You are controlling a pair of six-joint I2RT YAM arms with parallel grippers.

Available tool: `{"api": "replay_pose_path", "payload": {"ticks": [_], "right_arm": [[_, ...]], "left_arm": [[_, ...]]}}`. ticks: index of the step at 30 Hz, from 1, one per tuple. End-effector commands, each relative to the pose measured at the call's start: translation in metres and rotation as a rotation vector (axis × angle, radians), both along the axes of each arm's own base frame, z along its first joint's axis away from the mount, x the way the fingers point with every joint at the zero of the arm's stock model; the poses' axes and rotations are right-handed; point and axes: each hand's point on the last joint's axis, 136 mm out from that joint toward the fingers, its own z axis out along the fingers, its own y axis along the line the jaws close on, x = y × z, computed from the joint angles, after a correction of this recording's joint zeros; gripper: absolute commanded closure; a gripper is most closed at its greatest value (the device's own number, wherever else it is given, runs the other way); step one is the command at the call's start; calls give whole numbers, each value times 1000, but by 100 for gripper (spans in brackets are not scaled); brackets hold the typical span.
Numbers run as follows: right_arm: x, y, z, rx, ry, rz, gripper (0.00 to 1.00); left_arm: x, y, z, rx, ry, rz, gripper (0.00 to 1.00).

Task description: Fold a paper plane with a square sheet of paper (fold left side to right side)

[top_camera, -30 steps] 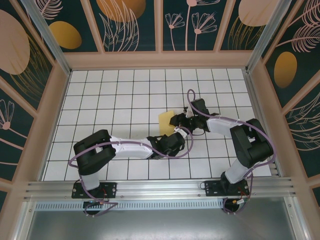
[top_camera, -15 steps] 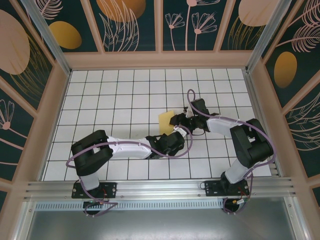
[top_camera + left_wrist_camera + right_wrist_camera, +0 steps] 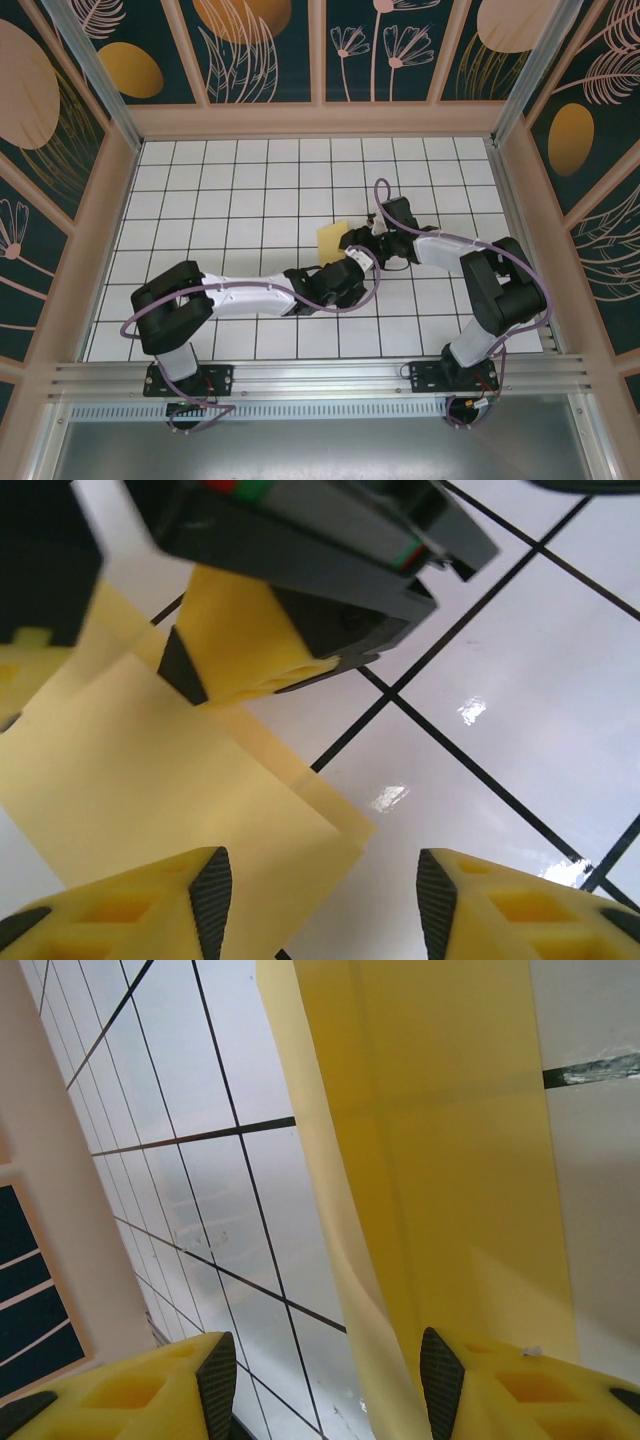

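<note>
On the gridded table (image 3: 230, 190), in the top view, the square sheet of paper (image 3: 330, 240) was seen lying near the middle, with the right gripper (image 3: 357, 240) at its right edge and the left gripper (image 3: 352, 262) just beside its near corner. In the left wrist view, the left jaws were shown apart and clamped on nothing, above overlapping yellow layers. In the right wrist view, the right jaws were likewise seen apart, one finger (image 3: 500, 1390) resting on the paper. The fold would probably be done best with the sheet pinned there and the edges matched before any crease was pressed.
</note>
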Motion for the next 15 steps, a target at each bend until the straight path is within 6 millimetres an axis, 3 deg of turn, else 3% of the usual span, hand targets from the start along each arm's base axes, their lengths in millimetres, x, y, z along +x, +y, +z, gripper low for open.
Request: {"api": "replay_pose_path", "payload": {"ticks": [1, 6, 15], "right_arm": [[6, 11, 20, 52, -28, 12, 45], [4, 12, 24, 68, -27, 14, 45], [3, 18, 35, 116, -31, 13, 45]], "left_arm": [[4, -6, -1, -4, -4, -3, 37], [14, -2, -6, 30, -35, 52, 26], [17, 0, -11, 60, -47, 61, 23]]}}
